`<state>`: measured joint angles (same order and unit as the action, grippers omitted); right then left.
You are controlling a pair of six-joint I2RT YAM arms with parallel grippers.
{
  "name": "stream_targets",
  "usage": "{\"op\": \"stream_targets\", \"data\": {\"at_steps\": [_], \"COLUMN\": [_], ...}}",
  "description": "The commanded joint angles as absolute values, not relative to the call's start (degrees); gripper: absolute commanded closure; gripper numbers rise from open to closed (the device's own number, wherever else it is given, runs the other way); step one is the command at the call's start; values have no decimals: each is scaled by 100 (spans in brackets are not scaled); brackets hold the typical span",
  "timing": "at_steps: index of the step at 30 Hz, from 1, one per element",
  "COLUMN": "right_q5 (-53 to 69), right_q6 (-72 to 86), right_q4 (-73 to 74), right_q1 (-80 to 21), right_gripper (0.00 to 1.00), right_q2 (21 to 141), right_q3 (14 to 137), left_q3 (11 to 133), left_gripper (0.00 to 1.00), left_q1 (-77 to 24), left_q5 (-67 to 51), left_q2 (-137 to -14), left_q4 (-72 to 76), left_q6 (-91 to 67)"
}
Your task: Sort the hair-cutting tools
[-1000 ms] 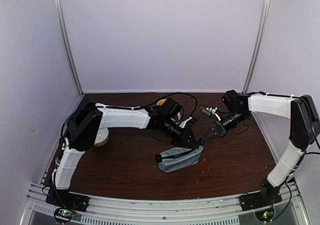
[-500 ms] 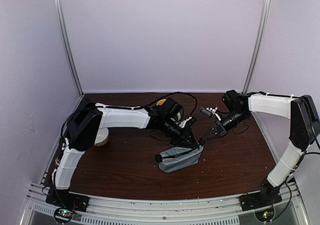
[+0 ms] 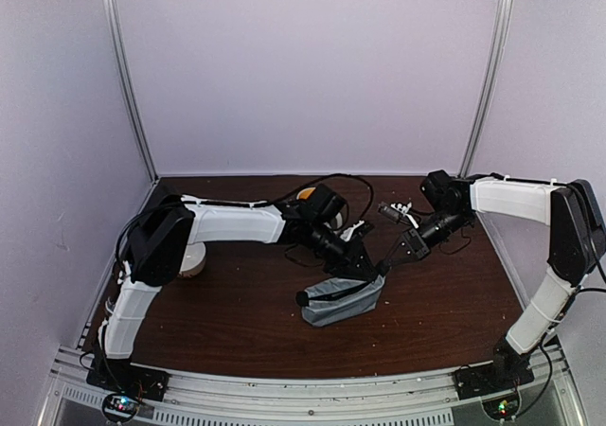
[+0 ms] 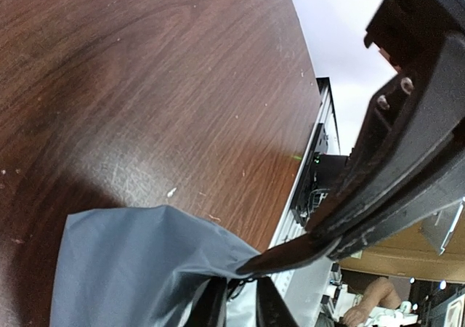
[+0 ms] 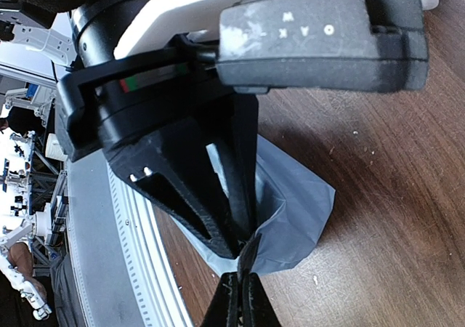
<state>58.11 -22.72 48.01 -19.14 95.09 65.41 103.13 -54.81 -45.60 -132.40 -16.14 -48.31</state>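
The grey zip pouch (image 3: 343, 301) lies mid-table with a black tool end (image 3: 302, 299) poking out of its left side. My right gripper (image 5: 240, 298) is shut on the pouch's (image 5: 294, 211) raised edge, holding the mouth up. My left gripper (image 4: 240, 307) has its two fingertips (image 4: 211, 309) a little apart at the pouch (image 4: 131, 269) mouth, with nothing clearly held between them. In the top view the two grippers meet over the pouch's right end, the left gripper (image 3: 365, 269) beside the right gripper (image 3: 383, 263). A silvery-black wrist camera sits on the right arm.
A patterned mug (image 3: 322, 199) stands at the back behind the left forearm. A white bowl (image 3: 194, 261) sits at the left, partly hidden by the left arm. Black cables (image 3: 346, 182) loop over the back of the table. The metal rail (image 3: 312, 388) runs along the near edge.
The pouch and the black end poking from it have shifted very slightly. Both arms stay where they were.
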Motion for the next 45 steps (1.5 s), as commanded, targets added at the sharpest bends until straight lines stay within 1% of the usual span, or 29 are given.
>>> {"op": "stream_targets", "data": {"at_steps": [1, 5, 8, 9, 10, 12, 15, 17, 20, 25, 33, 39, 45], "right_q5": [5924, 5927, 5930, 5925, 5932, 5932, 5932, 5929, 5915, 5915, 5906, 5914, 5740], "right_q6": [-2312, -2322, -2330, -2331, -2330, -2324, -2325, -2317, -2312, -2319, -2327, -2338, -2269], "right_q4": [4816, 4824, 4827, 4825, 4827, 4825, 4825, 4825, 4817, 4799, 4816, 4825, 4742], "right_q1": [-1895, -1890, -1890, -1890, -1890, -1893, -1889, -1889, -1890, -1885, -1849, -1746, -1716], "right_gripper": [100, 100, 100, 100, 100, 100, 100, 100, 100, 100, 100, 100, 100], "right_q2": [9401, 9413, 9400, 9397, 9402, 9400, 9387, 9380, 9355, 9340, 9326, 9303, 9257], "right_q3": [6660, 6669, 6667, 6666, 6666, 6670, 6679, 6679, 6667, 6660, 6662, 6644, 6592], "left_q3": [10523, 10482, 10411, 10400, 10398, 10369, 10351, 10356, 10397, 10372, 10240, 9727, 9347], "left_gripper": [88, 95, 97, 90, 79, 75, 75, 78, 87, 99, 100, 100, 100], "left_q1": [-5511, -5502, -5493, -5493, -5493, -5508, -5532, -5560, -5585, -5581, -5541, -5450, -5415], "left_q5": [-4533, -4503, -4451, -4448, -4459, -4444, -4487, -4531, -4555, -4562, -4521, -4700, -4973], "left_q2": [-13287, -13225, -13153, -13137, -13139, -13138, -13196, -13235, -13279, -13289, -13075, -12663, -12364], "left_q4": [-1610, -1641, -1648, -1644, -1644, -1648, -1614, -1532, -1503, -1518, -1703, -1815, -2225], "left_q6": [-4763, -4723, -4715, -4711, -4723, -4730, -4778, -4819, -4856, -4896, -4716, -4399, -3925]}}
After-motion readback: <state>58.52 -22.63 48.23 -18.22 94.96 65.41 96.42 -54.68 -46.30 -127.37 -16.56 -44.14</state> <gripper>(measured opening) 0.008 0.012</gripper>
